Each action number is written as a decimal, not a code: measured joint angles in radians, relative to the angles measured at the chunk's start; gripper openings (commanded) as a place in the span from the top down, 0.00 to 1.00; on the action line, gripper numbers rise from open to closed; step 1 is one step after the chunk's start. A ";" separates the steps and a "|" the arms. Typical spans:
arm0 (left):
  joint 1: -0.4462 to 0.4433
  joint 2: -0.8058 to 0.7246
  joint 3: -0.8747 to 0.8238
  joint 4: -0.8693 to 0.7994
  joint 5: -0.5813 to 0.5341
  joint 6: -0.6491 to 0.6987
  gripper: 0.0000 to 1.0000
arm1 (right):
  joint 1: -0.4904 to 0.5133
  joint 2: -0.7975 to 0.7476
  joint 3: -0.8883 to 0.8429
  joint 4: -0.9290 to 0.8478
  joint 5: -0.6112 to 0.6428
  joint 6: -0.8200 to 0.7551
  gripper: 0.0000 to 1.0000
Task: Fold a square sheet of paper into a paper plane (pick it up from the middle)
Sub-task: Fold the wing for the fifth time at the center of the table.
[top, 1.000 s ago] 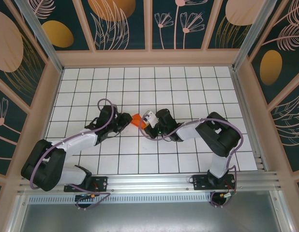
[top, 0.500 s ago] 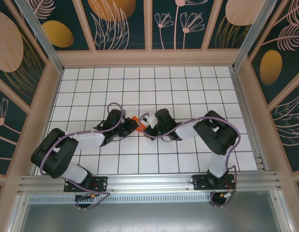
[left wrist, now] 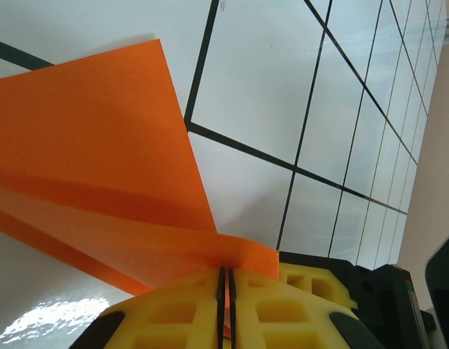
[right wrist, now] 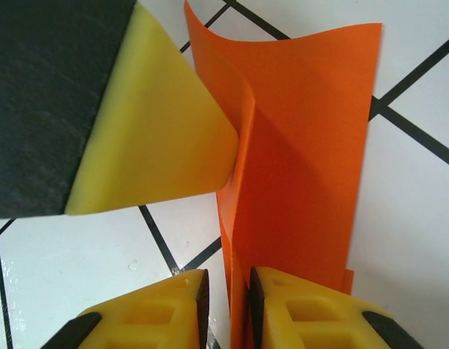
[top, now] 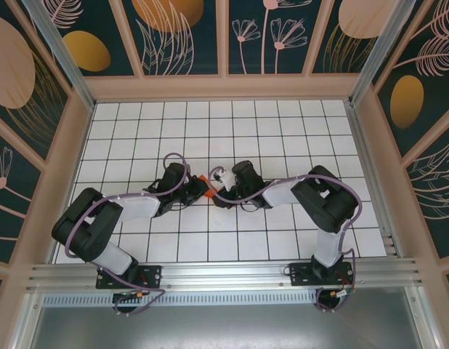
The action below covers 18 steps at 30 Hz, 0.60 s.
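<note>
The square sheet of paper is bright orange and folded into layers, held just above the tiled table near its middle. My left gripper is shut on one folded edge of the paper, which fans out up and to the left. My right gripper faces it from the other side. Its yellow fingers stand slightly apart, and an edge of the paper stands in the gap against the right pad, with daylight on the left. In the top view the left gripper and right gripper almost touch.
The left gripper's yellow finger fills the upper left of the right wrist view, close to the paper. The white grid table stretches to wooden side walls. An aluminium rail runs along the near edge.
My left arm moved right to the paper and its jaws closed on it. My right gripper's jaws, shut on the paper a second ago, have parted a little.
</note>
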 measured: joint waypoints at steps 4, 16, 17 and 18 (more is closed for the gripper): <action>0.000 0.000 0.000 -0.001 -0.002 0.000 0.86 | -0.010 0.000 0.000 0.000 -0.016 0.022 0.72; 0.000 0.000 0.000 -0.008 -0.002 0.000 0.87 | -0.046 0.000 0.000 -0.001 -0.060 0.076 0.69; 0.000 0.000 0.000 -0.008 -0.002 0.000 0.87 | -0.046 0.000 0.000 -0.001 -0.064 0.076 0.69; 0.000 0.000 0.000 -0.008 -0.002 0.000 0.87 | -0.046 0.000 0.002 -0.003 -0.071 0.078 0.69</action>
